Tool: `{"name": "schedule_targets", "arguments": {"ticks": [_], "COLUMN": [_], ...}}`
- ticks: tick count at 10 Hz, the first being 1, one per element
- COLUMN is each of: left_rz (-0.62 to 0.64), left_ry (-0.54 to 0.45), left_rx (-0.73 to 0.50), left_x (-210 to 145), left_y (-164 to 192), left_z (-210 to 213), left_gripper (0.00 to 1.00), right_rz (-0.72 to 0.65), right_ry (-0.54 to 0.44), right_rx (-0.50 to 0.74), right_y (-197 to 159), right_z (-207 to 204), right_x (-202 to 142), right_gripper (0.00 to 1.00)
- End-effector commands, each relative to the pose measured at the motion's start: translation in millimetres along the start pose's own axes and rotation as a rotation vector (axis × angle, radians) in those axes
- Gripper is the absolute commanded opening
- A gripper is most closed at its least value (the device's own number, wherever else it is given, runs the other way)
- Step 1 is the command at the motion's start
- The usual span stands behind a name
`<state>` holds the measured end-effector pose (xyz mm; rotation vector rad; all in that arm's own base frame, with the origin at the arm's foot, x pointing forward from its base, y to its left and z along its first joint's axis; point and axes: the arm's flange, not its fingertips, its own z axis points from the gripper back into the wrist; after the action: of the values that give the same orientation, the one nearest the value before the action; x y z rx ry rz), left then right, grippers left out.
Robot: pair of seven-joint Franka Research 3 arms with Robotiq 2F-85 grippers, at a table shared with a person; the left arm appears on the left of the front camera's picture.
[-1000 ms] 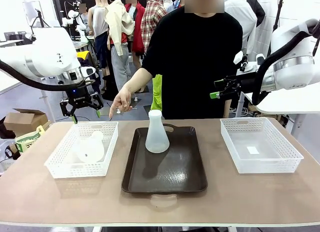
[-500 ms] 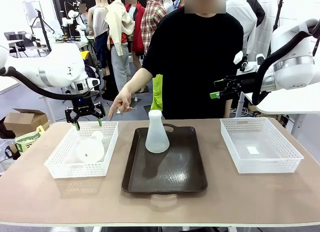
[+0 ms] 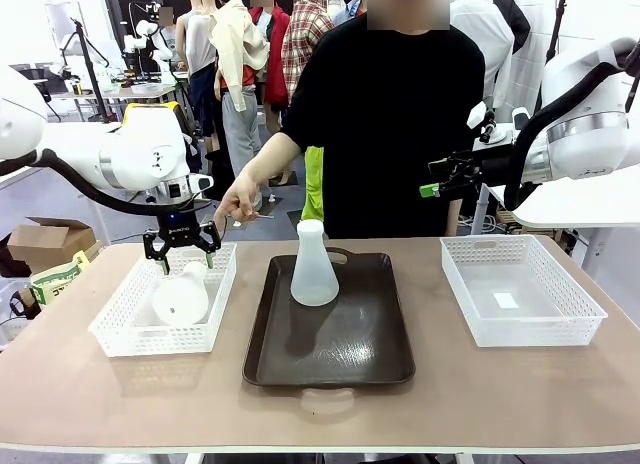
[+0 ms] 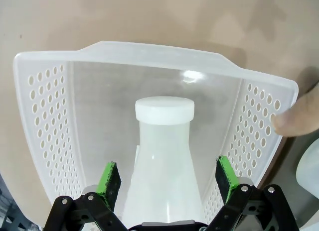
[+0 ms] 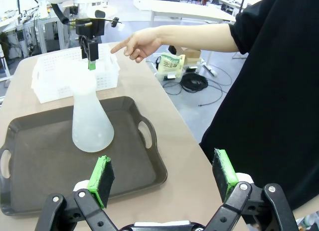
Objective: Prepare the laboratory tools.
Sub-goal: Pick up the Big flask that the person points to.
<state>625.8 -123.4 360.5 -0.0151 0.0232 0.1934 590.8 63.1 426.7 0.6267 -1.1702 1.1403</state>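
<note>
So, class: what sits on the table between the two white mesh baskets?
In the front view, a dark brown tray lies between them, holding one upright conical flask.

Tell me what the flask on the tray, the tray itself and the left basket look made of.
Upright flask: probably plastic, milky and translucent with a matte surface. Tray: dark brown, likely moulded plastic, faint sheen from reflections. Left basket: white plastic, thin perforated walls.
</note>
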Motion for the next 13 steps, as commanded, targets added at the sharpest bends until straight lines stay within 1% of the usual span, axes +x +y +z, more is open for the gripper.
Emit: {"name": "schedule_targets", "arguments": {"ticks": [1, 2, 3, 9, 11, 13], "left_rz": [-0.032, -0.035, -0.009, -0.009, -0.02, -0.016], "left_ry": [-0.056, -0.068, -0.012, -0.012, -0.034, -0.034], "left_rx": [0.012, 0.011, -0.004, -0.004, -0.003, 0.012], "left_x": [9.5, 8.3, 1.8, 1.8, 3.1, 8.3], "left_y": [4.2, 5.2, -0.3, -0.3, 0.3, 0.5], "left_z": [-0.6, -1.4, -1.0, -1.0, -3.4, -8.8], "left_gripper": [1.0, 1.0, 1.0, 1.0, 1.0, 1.0], "right_rz": [-0.001, -0.001, -0.001, -0.001, -0.001, -0.001], "right_ry": [0.002, 0.002, 0.002, 0.002, 0.002, 0.002], "right_rx": [0.005, 0.005, 0.005, 0.005, 0.005, 0.005], "right_y": [1.1, 1.1, 1.1, 1.1, 1.1, 1.1], "right_z": [-0.2, -0.2, -0.2, -0.2, -0.2, -0.2], "right_x": [-1.3, -1.3, -1.3, -1.3, -1.3, -1.3], "right_gripper": [1.0, 1.0, 1.0, 1.0, 1.0, 1.0]}}
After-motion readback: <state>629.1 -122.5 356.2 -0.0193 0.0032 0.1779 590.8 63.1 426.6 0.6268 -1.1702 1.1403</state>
